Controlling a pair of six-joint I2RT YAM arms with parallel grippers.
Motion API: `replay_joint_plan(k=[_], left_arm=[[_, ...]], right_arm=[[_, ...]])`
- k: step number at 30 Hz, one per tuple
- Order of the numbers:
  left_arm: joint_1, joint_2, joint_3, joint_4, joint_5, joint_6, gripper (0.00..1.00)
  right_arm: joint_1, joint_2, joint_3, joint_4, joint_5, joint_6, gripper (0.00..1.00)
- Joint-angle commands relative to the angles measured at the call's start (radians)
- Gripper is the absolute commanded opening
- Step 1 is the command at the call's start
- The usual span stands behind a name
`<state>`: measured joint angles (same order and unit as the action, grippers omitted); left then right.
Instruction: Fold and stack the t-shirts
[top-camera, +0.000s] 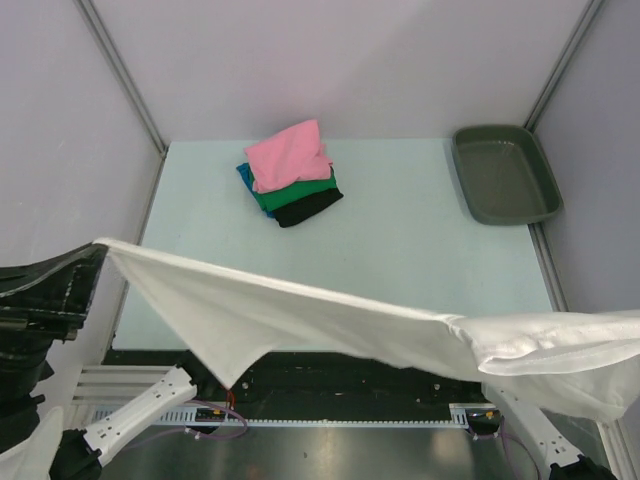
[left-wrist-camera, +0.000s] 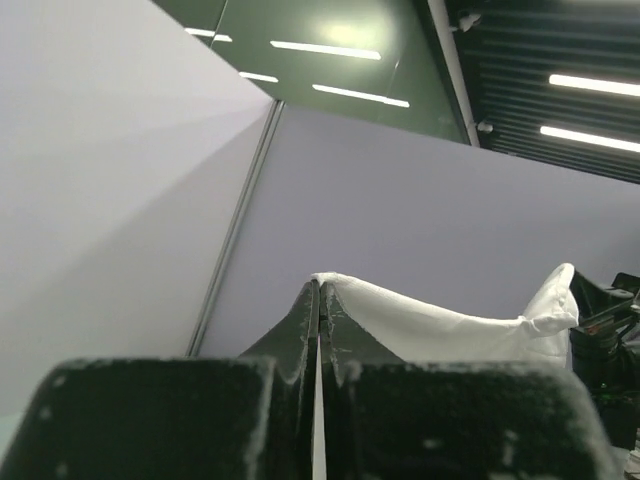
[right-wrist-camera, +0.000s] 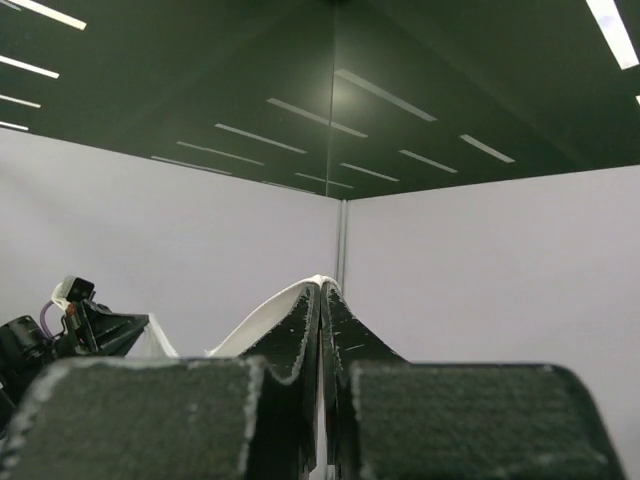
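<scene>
The large white t-shirt (top-camera: 300, 310) hangs stretched in the air across the near edge of the table, held at both ends. My left gripper (top-camera: 98, 250) is shut on its left corner; in the left wrist view the gripper (left-wrist-camera: 322, 285) pinches the white cloth (left-wrist-camera: 440, 325). My right gripper (right-wrist-camera: 323, 290) is shut on the other end of the white t-shirt (right-wrist-camera: 262, 320); in the top view it is out of frame beyond the right edge. A folded stack lies at the table's back: pink t-shirt (top-camera: 290, 152) on top, then green (top-camera: 300, 192), teal-blue (top-camera: 244, 176) and black (top-camera: 310, 208).
A dark grey-green plastic tray (top-camera: 505, 175) sits at the back right corner. Grey walls enclose the pale table (top-camera: 420, 240) on three sides. The arm bases stand at the near edge, below the hanging shirt.
</scene>
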<state>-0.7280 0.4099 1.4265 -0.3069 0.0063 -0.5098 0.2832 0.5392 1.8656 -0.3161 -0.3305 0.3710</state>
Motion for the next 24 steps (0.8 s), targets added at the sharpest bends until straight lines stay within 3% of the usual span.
replay_joint_plan(k=[1,4,7,18,24], left_arm=[[0.006,0.013,0.042,-0.007,-0.003,0.056,0.00],[0.004,0.029,-0.004,-0.040,-0.058,0.082,0.00],[0.006,0.046,-0.116,-0.041,-0.123,0.094,0.00],[0.019,0.122,-0.662,0.137,-0.370,0.004,0.00],[0.194,0.282,-0.794,0.141,-0.353,-0.140,0.00]], right_arm=[[-0.024,0.053,-0.011,-0.040,-0.019,0.026,0.00],[-0.026,0.080,-0.042,-0.110,0.051,0.009,0.00],[-0.026,0.079,-0.175,-0.118,0.097,0.011,0.00],[-0.026,0.157,-0.791,0.017,0.330,0.025,0.00],[-0.045,0.355,-0.980,0.182,0.446,0.083,0.00]])
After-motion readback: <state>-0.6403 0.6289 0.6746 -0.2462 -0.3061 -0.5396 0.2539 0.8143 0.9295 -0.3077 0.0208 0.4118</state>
